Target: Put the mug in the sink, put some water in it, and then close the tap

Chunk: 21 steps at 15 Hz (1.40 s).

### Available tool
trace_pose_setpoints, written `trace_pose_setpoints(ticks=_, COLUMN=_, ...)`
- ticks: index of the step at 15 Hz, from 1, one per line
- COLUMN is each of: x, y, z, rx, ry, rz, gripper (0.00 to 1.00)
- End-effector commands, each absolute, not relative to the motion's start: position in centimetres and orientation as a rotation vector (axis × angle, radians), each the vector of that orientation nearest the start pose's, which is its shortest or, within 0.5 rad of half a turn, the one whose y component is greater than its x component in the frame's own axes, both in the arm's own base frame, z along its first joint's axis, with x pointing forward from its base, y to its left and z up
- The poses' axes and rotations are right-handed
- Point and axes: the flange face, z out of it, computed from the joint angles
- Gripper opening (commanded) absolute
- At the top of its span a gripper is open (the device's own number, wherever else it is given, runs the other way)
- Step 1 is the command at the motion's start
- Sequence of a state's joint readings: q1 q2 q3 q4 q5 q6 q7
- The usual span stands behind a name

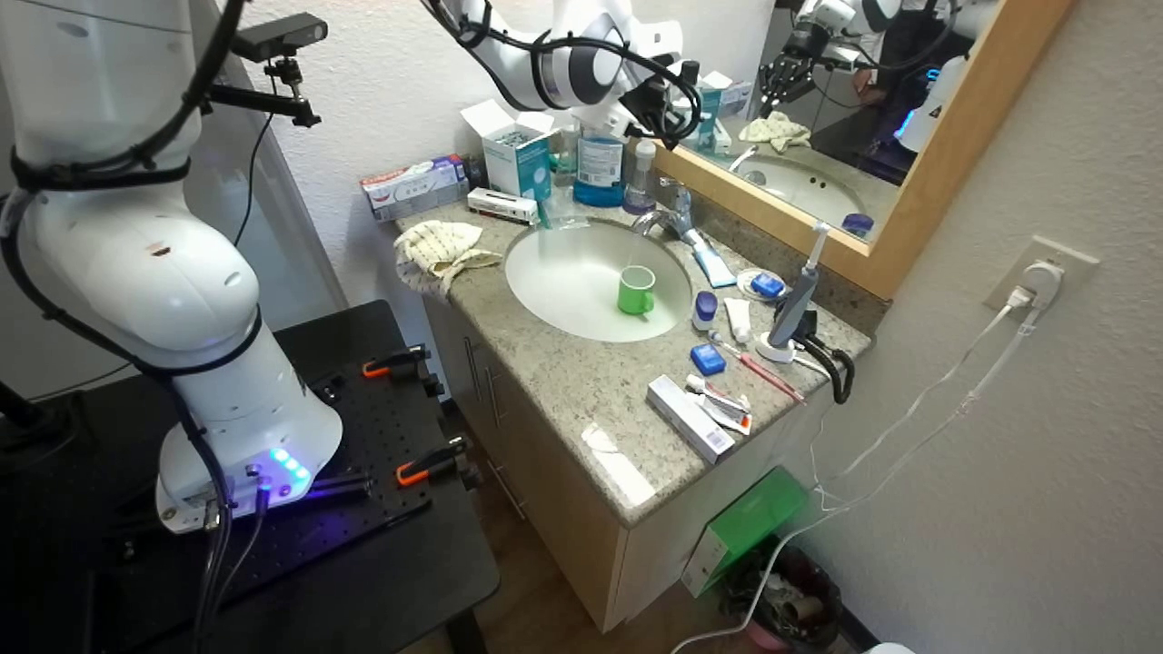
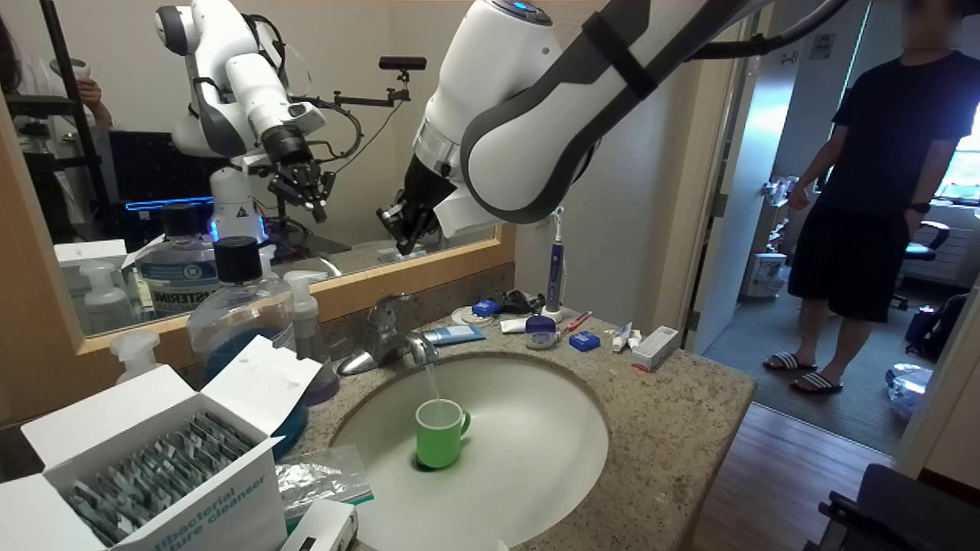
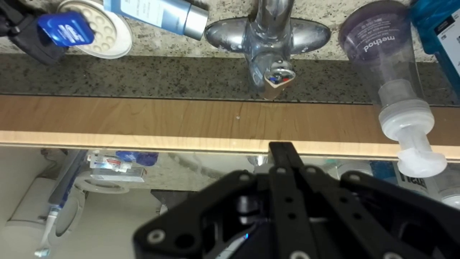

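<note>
Green cylindrical plastic-looking mug (image 2: 438, 445) upright in white oval ceramic-looking sink (image 2: 528, 444) under running chrome tap (image 3: 268, 41), presumably to fill; my black metal gripper (image 3: 283, 146) closed, empty, likely for nudging tap off.

The cloth (image 1: 442, 245) overhangs the edge of the counter (image 1: 572, 391). The open box (image 2: 256, 520) contains packets (image 2: 161, 476). The electric toothbrush (image 2: 555, 268) stands upright.

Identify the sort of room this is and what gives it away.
Most likely a bathroom or washroom: a sink set into a counter, a wood-framed mirror behind it, and an electric toothbrush standing on the counter. Home or workplace, I can't tell.
</note>
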<state>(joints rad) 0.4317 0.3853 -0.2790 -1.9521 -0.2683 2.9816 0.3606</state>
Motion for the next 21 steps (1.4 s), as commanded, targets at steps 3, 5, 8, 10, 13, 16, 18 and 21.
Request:
trace_pose_setpoints(ticks=3, x=63.9, y=13.6, z=35.9, rx=-2.999, ry=-0.146, rz=-1.056, gripper=0.0)
trace_pose_setpoints(ticks=5, x=64.0, y=13.5, z=35.6, rx=-3.0, ry=-0.143, rz=-1.047, gripper=0.0)
trace_pose_setpoints(ticks=8, x=64.1, y=13.5, z=35.1, rx=-3.005, ry=-0.143, rz=-1.032, gripper=0.0)
trace_pose_setpoints(ticks=10, x=64.4, y=13.5, z=34.6, rx=-3.013, ry=-0.14, rz=-1.011, gripper=0.0)
trace_pose_setpoints(ticks=13, x=64.8, y=13.5, z=33.3, rx=-3.031, ry=-0.122, rz=-0.96, gripper=0.0)
trace_pose_setpoints(ticks=16, x=64.9, y=13.3, z=32.2, rx=-3.038, ry=-0.113, rz=-0.929, gripper=0.0)
trace_pose_setpoints(ticks=18, x=65.0, y=13.2, z=31.6, rx=-3.039, ry=-0.107, rz=-0.914, gripper=0.0)
trace_pose_setpoints(ticks=21, x=65.5, y=12.9, z=31.0, rx=-3.036, ry=-0.095, rz=-0.885, gripper=0.0)
